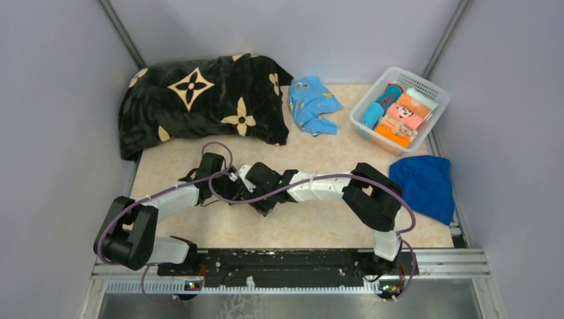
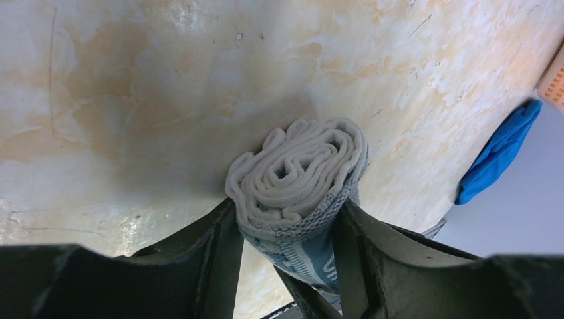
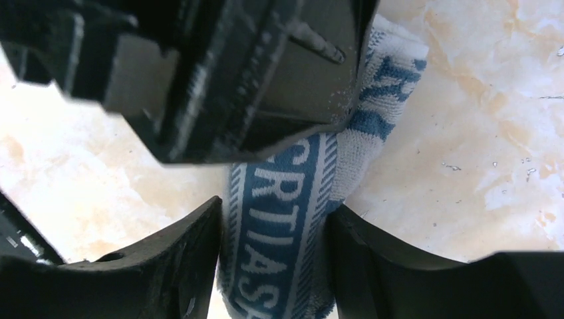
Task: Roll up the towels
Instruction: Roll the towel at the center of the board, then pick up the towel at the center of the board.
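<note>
White terry cloth with a dark-blue print, the white towel (image 2: 296,176), is wound into a tight roll at the middle of the desk (image 1: 319,226). Its end shows a spiral of soft looped layers, and a woven blue band with pale letters runs around the outside. The left pincer (image 2: 286,209) is closed on this roll, with one black finger pressed against each side. The right pincer (image 3: 273,212) has the same roll between its fingers, and both touch the cloth; whether it squeezes or only rests there, I cannot tell. Both arms meet low over the glossy, beige marbled desk.

The turquoise towel (image 1: 312,103) lies crumpled and flat at the far side, just beside a plush black blanket (image 1: 199,100) with cream flower shapes. The royal-blue towel (image 1: 423,183) lies spread out flat at the right edge. A white plastic basket (image 1: 429,83) with a lattice wall stands at the far right and contains several rolled, colourful cloths.
</note>
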You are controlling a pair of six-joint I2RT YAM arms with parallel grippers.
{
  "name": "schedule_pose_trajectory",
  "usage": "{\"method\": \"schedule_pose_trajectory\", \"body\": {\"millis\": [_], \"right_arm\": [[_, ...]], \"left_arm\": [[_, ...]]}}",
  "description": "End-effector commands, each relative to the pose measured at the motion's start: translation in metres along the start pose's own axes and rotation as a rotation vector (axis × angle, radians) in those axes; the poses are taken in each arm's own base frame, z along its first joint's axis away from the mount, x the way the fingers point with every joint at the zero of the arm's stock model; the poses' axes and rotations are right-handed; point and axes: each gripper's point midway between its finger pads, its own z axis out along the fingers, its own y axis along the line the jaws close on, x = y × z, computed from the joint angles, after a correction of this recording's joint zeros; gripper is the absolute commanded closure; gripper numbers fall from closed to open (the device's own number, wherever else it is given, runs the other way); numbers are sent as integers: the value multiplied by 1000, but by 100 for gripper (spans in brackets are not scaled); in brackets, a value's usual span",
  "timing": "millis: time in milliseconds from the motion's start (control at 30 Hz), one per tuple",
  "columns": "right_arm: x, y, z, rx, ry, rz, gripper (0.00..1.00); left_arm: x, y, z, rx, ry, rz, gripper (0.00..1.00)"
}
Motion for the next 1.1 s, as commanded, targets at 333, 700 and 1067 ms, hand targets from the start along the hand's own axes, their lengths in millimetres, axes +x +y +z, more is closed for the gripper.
{"method": "schedule_pose_trajectory", "body": {"millis": [333,700,1067], "right_arm": [[24,-3,30,128,162,-56,52],[68,-11,-5,126,231,19,85],[68,-71,-95,280,142,209,96]], "left_arm": [[11,38,4,-137,26,4,43],[-26,2,-15,-80,-68,75,23],[-109,-22,-82,-78,-259,154,15]]}}
